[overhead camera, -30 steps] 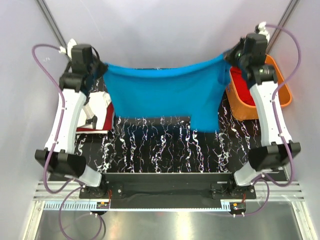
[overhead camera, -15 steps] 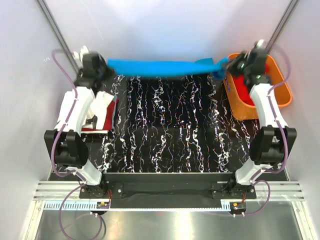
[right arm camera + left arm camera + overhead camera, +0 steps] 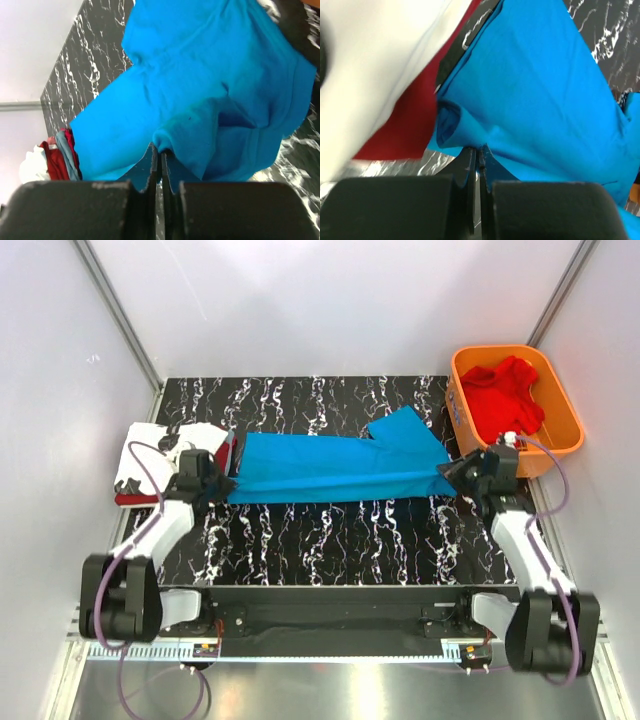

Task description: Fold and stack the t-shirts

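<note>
Pinching the blue t-shirt at both ends, we have it lying flat as a long band across the middle of the black marbled table, with one sleeve sticking out toward the far right. Our left gripper is closed tight on the cloth's left edge, its fingers pressed together around a small fold. Our right gripper is likewise closed on a bunched fold at the right edge. Just left of the blue cloth, the white t-shirt with black marks rests on the dark red t-shirt. At the far right corner, the brighter red t-shirt lies crumpled inside the orange basket.
</note>
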